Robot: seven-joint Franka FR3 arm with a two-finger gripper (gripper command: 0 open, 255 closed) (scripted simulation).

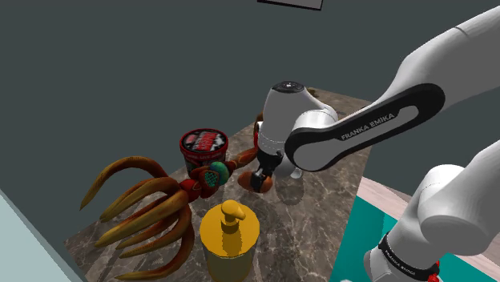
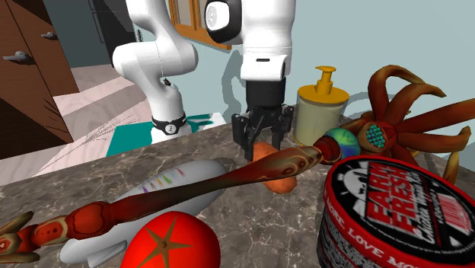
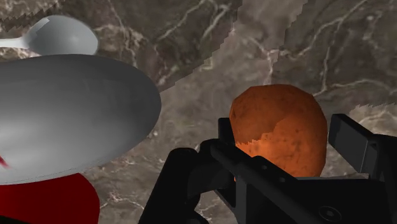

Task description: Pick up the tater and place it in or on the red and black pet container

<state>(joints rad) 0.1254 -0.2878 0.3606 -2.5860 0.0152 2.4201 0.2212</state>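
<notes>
Shoulder view: the tool (image 1: pixel 260 173) covers part of the potato (image 1: pixel 265 183), and the bottom edge cuts the yellow soap dispenser (image 1: pixel 229 240). Second exterior view: an arm of the tentacled toy (image 2: pixel 228 181) crosses the potato's lower part; the red and black container (image 2: pixel 396 209) runs off the right and bottom edges, the tomato (image 2: pixel 164 244) off the bottom. Wrist view: the tool hides the potato's underside; the left edge cuts the grey rounded object (image 3: pixel 63 114).

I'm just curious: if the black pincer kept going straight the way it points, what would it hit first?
Most likely the orange-brown potato, directly ahead of the pincer, with the marbled countertop beyond it.
</notes>
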